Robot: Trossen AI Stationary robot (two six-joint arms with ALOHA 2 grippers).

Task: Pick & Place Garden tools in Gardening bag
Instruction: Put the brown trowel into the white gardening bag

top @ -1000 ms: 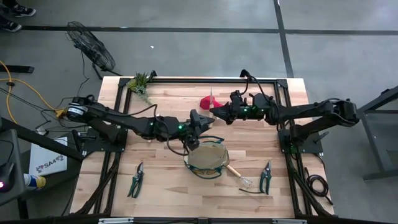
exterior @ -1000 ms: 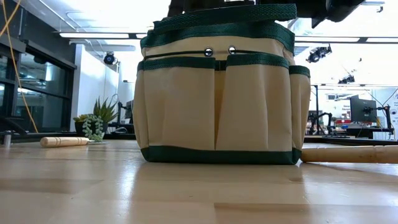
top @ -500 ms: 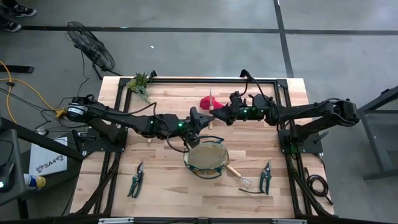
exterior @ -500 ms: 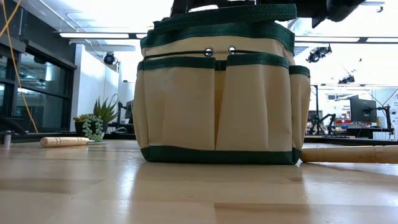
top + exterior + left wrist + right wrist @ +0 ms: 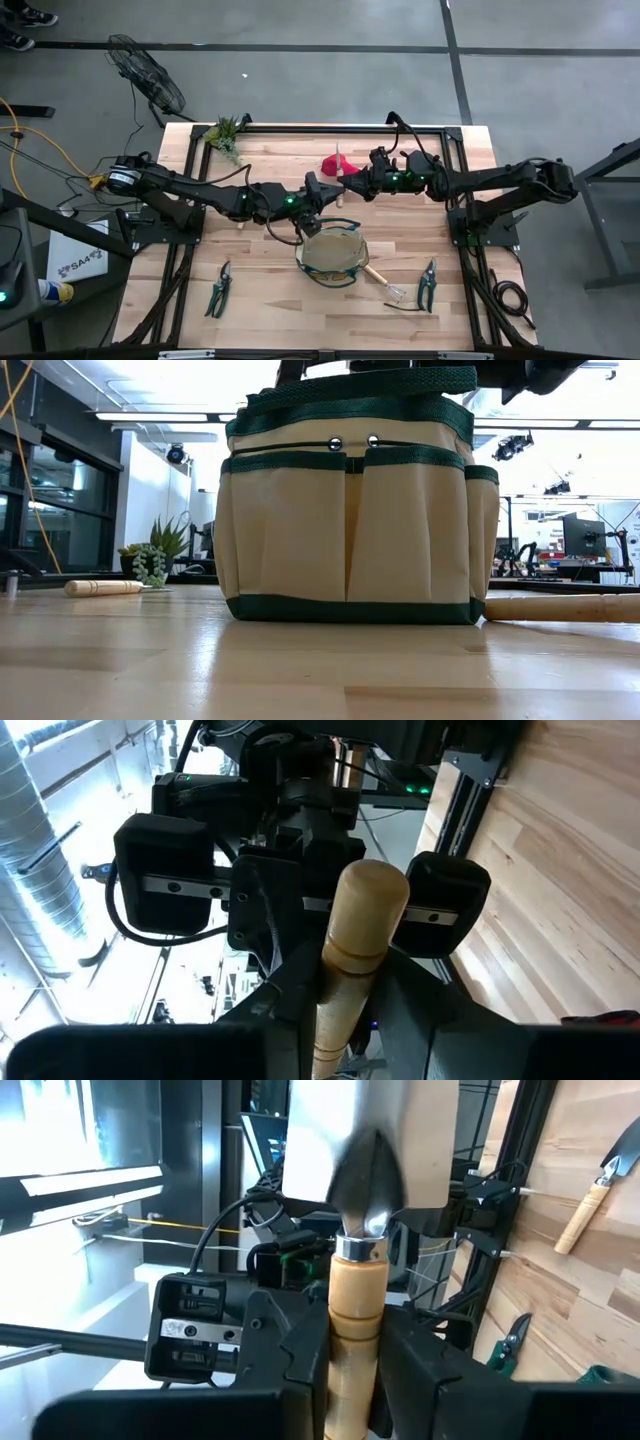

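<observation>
Bag (image 5: 334, 257) upright, pruners (image 5: 219, 289) outside

**Four cameras, one table**

The overhead camera looks straight down on the whole pale wooden slatted table (image 5: 270, 160). The low camera sits at tabletop level, close against the tan canvas green-trimmed bag (image 5: 350, 500), which the overhead also shows (image 5: 334, 256). Each wrist camera looks along a wooden tool handle, facing the opposite arm.

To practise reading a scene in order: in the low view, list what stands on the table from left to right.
Wooden handle → leafy plant → gardening bag → second wooden handle.
</observation>
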